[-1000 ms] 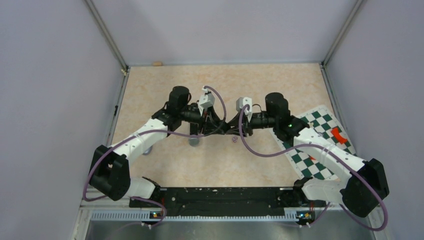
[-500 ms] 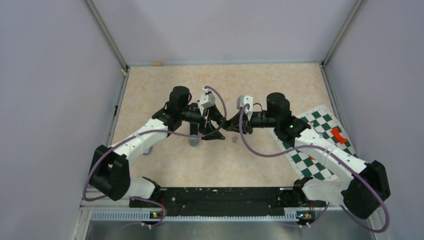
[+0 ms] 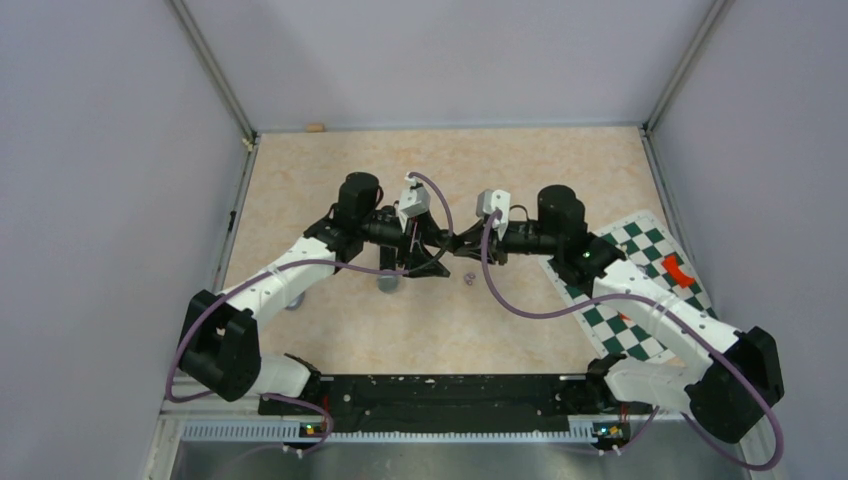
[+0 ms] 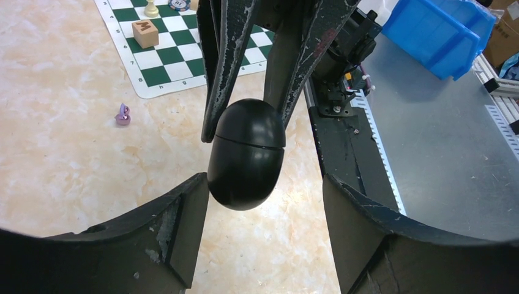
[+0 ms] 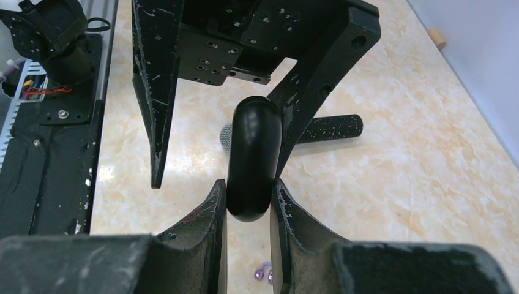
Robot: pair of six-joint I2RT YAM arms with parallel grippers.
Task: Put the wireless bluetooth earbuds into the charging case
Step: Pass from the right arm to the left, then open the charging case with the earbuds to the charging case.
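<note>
Top view, arms: both wrists meet over the middle of the counter (image 3: 330, 170), left fingers (image 3: 430, 262) tip to tip with right fingers (image 3: 465, 248). What is between them is hidden from here.
Top view, loose piece: a purple earbud (image 3: 468, 279) lies on the counter just on the near-edge side of the fingertips. A chess mat (image 3: 640, 280) lies by the right edge.
Left wrist, charging case (image 4: 246, 153): black, glossy and egg-shaped, lid seam looking shut, held in the air above the counter.
Left wrist, left fingers (image 4: 177, 226): apart. One is close beside the case and the other is clear of it, so there is no grip.
Left wrist, earbud (image 4: 123, 114): alone on bare counter, near the mat's corner.
Right wrist, right fingers (image 5: 217, 214): clamped on the case's narrow sides, carrying it alone.
Right wrist, behind: a microphone (image 5: 324, 127) lies on the counter.
Handling, case: probably hard, light and slippery on its curves. It is best pinched below the seam, leaving the lid free.
Handling, earbud: tiny, light and likely to skid, so take it across its body with the very tips.
</note>
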